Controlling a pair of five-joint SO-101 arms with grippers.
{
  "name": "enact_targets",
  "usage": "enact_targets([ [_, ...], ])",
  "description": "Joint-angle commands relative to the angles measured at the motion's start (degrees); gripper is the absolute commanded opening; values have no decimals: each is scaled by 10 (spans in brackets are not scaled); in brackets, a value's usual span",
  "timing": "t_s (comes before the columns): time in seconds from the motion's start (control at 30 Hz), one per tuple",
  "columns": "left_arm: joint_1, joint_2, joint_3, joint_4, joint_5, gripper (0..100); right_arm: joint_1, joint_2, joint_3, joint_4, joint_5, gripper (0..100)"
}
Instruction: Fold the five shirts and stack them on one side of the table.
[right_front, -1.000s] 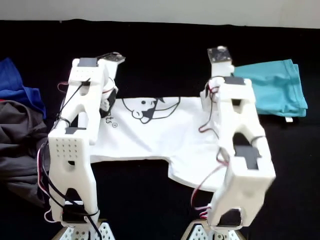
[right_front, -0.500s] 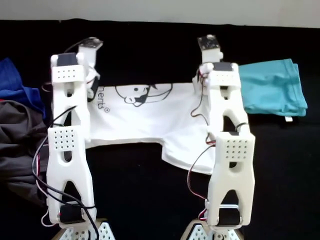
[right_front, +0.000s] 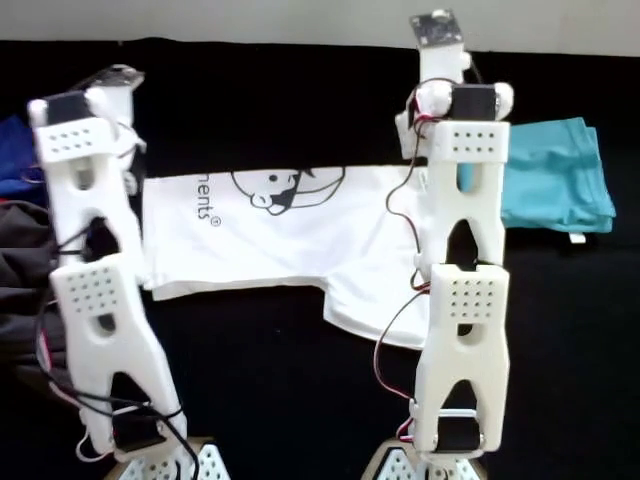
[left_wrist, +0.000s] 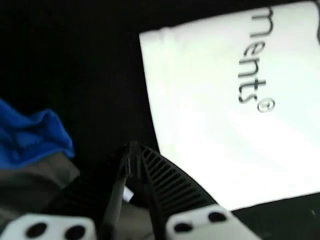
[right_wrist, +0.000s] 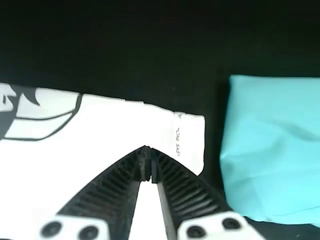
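While flat on the table (right_front: 300, 100), white shirt (right_front: 270, 245) with dark lettering (left_wrist: 251, 75), left pincer (left_wrist: 133, 152) and right pincer (right_wrist: 145, 162) both pressed together

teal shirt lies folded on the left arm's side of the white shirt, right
Not quite. The teal shirt lies folded on the side of the right arm, beyond the white shirt. The high view shows this.

The left gripper (left_wrist: 134, 150) has swung off the shirt (right_front: 290, 245) toward 9 o'clock, baring its edge; the right gripper (right_wrist: 146, 150) has pushed toward 12.
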Motion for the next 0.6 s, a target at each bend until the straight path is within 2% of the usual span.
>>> enact_targets([
  [0.0, 5, -191, 248, 0, 2, 9, -13, -17, -42, 11, -7, 5],
  [0.13, 2, -320, 494, -86, 0, 9, -28, -95, 10, 11, -7, 5],
  [0.3, -62, -436, 756, -255, -81, 9, -64, -280, 178, 10, -4, 5],
  [0.43, -104, -446, 877, -364, -151, 9, -91, -426, 342, 9, -4, 5],
  [0.57, -153, -446, 912, -410, -183, 8, -113, -550, 482, 8, -4, 5],
])
